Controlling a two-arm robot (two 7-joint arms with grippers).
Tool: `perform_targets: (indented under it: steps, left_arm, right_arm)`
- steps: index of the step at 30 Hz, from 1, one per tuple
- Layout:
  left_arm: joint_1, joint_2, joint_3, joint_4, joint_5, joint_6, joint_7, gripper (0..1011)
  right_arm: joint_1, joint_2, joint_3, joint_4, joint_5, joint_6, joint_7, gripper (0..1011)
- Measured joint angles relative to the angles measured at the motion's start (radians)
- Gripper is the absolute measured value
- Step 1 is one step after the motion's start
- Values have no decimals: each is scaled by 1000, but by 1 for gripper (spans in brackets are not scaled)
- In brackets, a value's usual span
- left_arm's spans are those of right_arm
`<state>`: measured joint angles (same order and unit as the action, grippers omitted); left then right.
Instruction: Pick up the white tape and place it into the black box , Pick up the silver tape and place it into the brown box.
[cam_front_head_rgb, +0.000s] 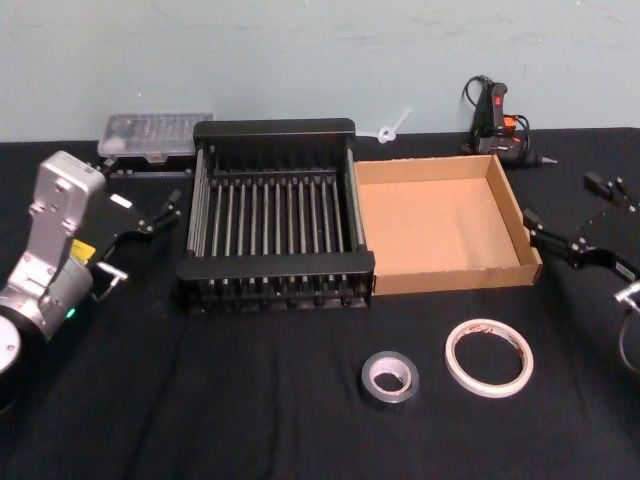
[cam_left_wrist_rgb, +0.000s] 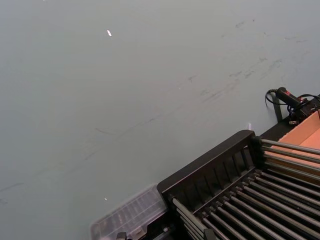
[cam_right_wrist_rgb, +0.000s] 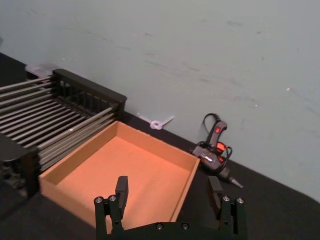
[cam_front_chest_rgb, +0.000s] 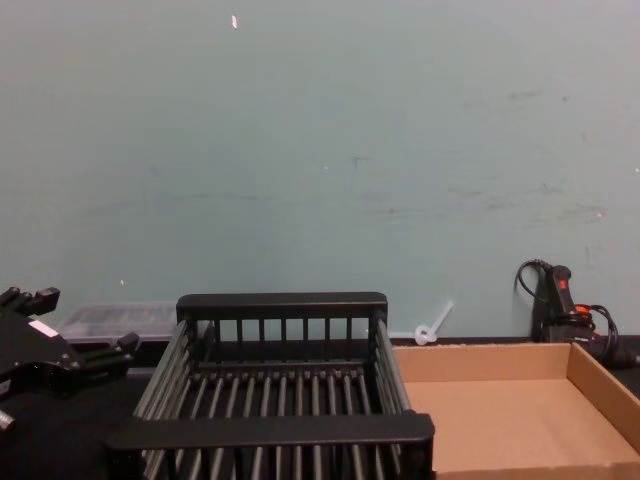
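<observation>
White tape (cam_front_head_rgb: 489, 357) and silver tape (cam_front_head_rgb: 389, 378) lie on desk (cam_front_head_rgb: 250, 400); black box (cam_front_head_rgb: 275, 290), brown box (cam_front_head_rgb: 438, 281) empty (nothing started). Left end effector (cam_front_head_rgb: 140, 225), right end effector (cam_right_wrist_rgb: 170, 196) spread, parked.

A scuffed pale blue-green wall (cam_front_chest_rgb: 320, 150) rises behind the table (cam_front_head_rgb: 200, 420), which wears black cloth.

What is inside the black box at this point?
Nothing: the black box shows only its bare slatted floor. The white tape and silver tape lie on the table in front. The near wall hides a strip of floor.
</observation>
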<state>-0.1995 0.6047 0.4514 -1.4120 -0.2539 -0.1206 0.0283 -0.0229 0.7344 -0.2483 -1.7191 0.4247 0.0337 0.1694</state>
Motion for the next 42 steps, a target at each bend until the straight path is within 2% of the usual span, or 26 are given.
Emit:
perform_targets:
  steps: [7, 15, 19, 32, 42]
  left_arm:
    - [0, 0, 0, 0, 0, 0, 0, 1001]
    - [0, 0, 0, 0, 0, 0, 0, 1002]
    - [0, 0, 0, 0, 0, 0, 0, 1001]
    - [0, 0, 0, 0, 0, 0, 0, 1001]
    - [0, 0, 0, 0, 0, 0, 0, 1001]
  right_arm:
    - [-72, 5, 36, -54, 38, 34, 26, 1002]
    - [-112, -8, 51, -74, 58, 81, 53, 1002]
    - [-119, -12, 52, -75, 61, 104, 64, 1002]
    - [-114, -32, 29, -47, 46, 225, 103, 1002]
    - [-92, -59, 12, -11, 2, 254, 114, 1002]
